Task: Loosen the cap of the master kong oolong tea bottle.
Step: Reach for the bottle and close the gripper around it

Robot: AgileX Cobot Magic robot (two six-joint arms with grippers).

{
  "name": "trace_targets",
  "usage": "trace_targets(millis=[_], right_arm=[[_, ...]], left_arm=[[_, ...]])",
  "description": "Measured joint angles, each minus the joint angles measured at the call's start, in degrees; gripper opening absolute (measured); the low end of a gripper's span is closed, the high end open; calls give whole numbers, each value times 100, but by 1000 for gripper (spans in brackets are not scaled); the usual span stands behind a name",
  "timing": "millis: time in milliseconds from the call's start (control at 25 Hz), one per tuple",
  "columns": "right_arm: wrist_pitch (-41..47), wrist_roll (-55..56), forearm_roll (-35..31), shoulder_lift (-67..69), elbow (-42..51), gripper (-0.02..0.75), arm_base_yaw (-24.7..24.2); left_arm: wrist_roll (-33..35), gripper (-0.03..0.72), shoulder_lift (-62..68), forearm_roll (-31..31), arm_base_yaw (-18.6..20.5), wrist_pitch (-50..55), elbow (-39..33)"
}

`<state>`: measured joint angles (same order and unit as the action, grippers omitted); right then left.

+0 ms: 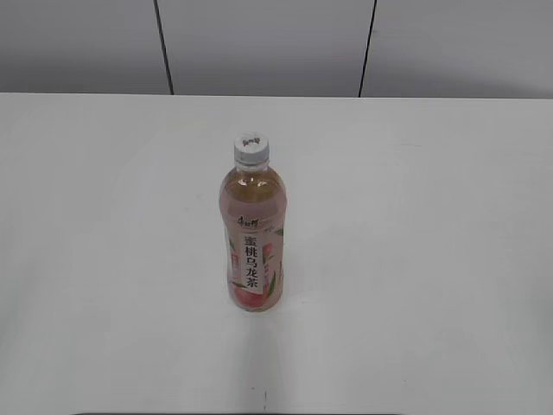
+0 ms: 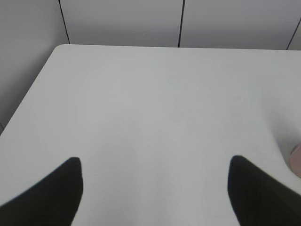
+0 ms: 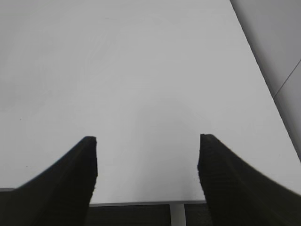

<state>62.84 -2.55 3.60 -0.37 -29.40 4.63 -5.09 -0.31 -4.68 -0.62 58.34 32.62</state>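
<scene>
The master kong oolong tea bottle (image 1: pixel 251 238) stands upright near the middle of the white table (image 1: pixel 415 225), its pink-and-white label facing me. Its white ribbed cap (image 1: pixel 251 148) sits on top. Neither gripper shows in the exterior view. My left gripper (image 2: pixel 155 165) is open and empty over bare table; a sliver of the bottle's pink base (image 2: pixel 296 159) shows at the right edge of the left wrist view. My right gripper (image 3: pixel 147 141) is open and empty above the table's near edge; the bottle is out of the right wrist view.
Grey wall panels (image 1: pixel 268 43) with dark seams stand behind the table. The table's left edge and rounded far corner (image 2: pixel 59 47) show in the left wrist view. The table's right edge (image 3: pixel 263 75) and front edge (image 3: pixel 141 203) show in the right wrist view.
</scene>
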Motion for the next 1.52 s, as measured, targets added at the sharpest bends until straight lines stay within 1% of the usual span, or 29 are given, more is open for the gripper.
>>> trace_targets(millis=[1360, 1520], right_arm=[[0, 0, 0, 0, 0, 511, 0], [0, 0, 0, 0, 0, 511, 0]], left_arm=[[0, 564, 0, 36, 0, 0, 0], [0, 545, 7, 107, 0, 0, 0]])
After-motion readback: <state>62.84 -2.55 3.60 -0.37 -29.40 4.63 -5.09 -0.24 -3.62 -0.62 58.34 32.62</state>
